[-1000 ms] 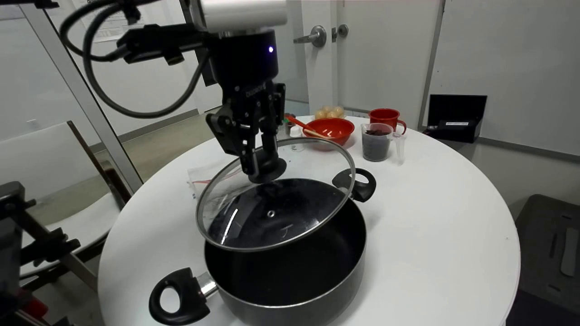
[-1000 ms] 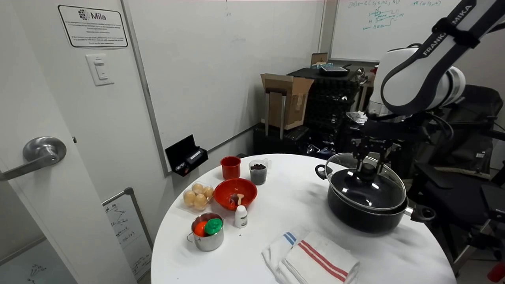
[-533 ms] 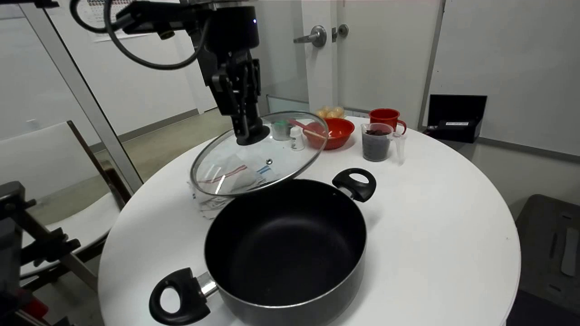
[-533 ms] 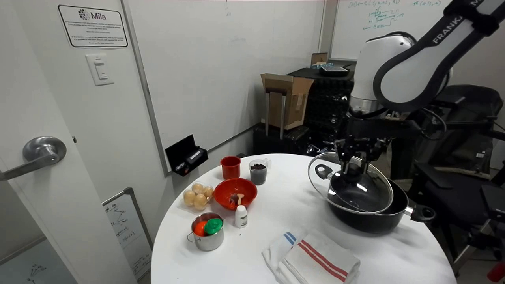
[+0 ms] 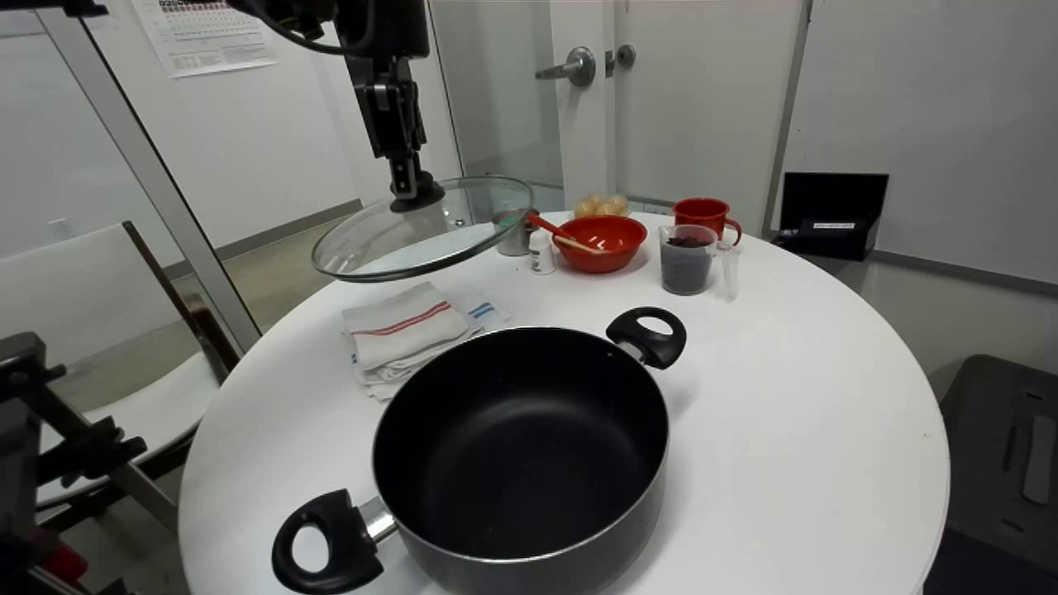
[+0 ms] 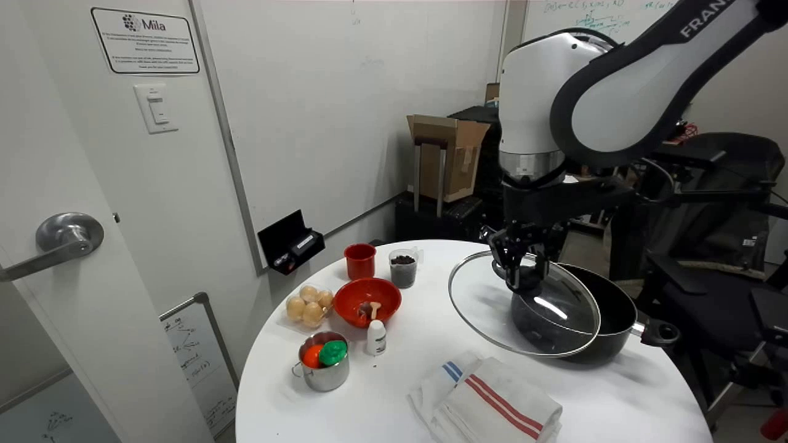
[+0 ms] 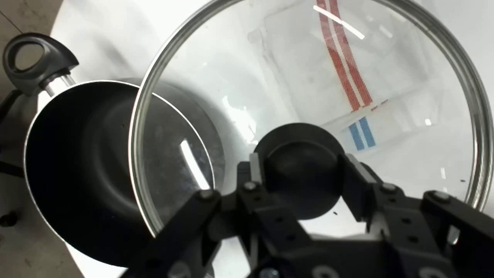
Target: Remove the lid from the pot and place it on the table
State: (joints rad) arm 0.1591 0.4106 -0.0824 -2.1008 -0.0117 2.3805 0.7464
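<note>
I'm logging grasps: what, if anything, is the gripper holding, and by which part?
The gripper holds the lid by its knob, pinched from both sides.

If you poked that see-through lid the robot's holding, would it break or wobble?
The lid looks like clear glass, so a hard knock might crack it. Its metal rim may protect the edge a little. The gripper holds it only by the black knob, so poking one side would probably make it tilt.

Site: lab or office, which could not be told | whiteboard (image 6: 609, 12), handwritten, hung beyond and above gripper (image 6: 528, 274) in an exterior view | wall sign (image 6: 146, 42), lettered "Mila", well apart from gripper | robot arm (image 6: 535, 101) stood above it
</note>
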